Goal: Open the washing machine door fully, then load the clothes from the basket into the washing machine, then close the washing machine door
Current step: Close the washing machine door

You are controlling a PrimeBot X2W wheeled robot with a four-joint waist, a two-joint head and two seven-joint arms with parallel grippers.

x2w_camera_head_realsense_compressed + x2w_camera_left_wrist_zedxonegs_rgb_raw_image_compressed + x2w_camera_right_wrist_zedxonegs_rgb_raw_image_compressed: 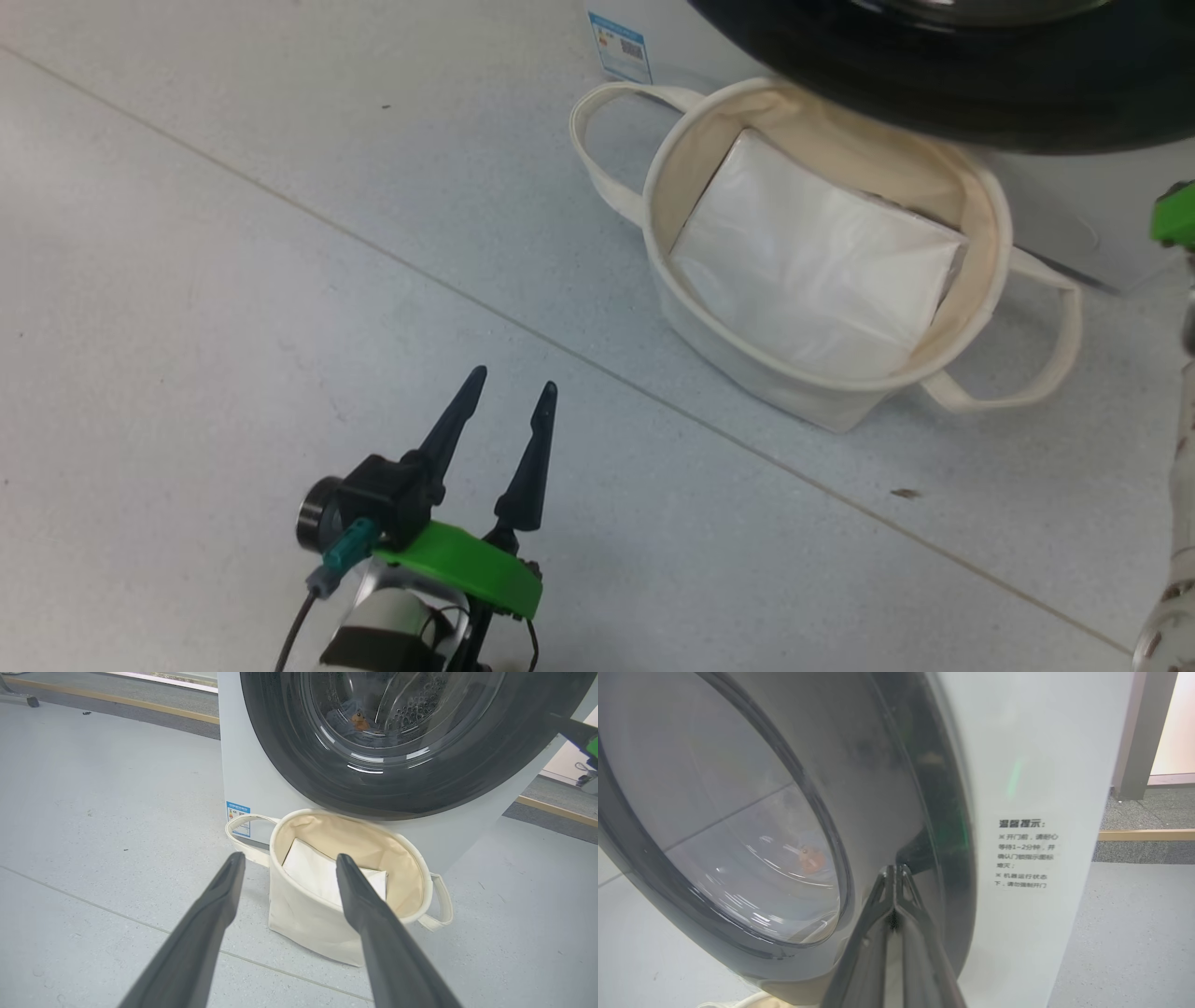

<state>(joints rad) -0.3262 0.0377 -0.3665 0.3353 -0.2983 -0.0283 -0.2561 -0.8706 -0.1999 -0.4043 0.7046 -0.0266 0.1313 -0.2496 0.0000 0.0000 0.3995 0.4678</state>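
Observation:
The washing machine (243, 765) stands with its black-rimmed door (289, 765) lying against its front. Through the glass, light-blue clothes with an orange print (359, 721) lie in the drum. The cream basket (747, 364) sits on the floor under the door and holds a flat white sheet (812, 261). My left gripper (513, 383) hovers open over the floor, left of the basket, with nothing between its fingers. My right gripper (895, 870) is shut, its tips against the door's rim (887, 765) at the edge next to the white front panel (1017, 765).
A blue sticker (621, 42) marks the machine's lower corner. A printed notice (1024, 854) is on the front panel. Grey floor (233, 280) spreads left of the basket. A dark strip with a wooden edge (140, 704) runs behind the machine.

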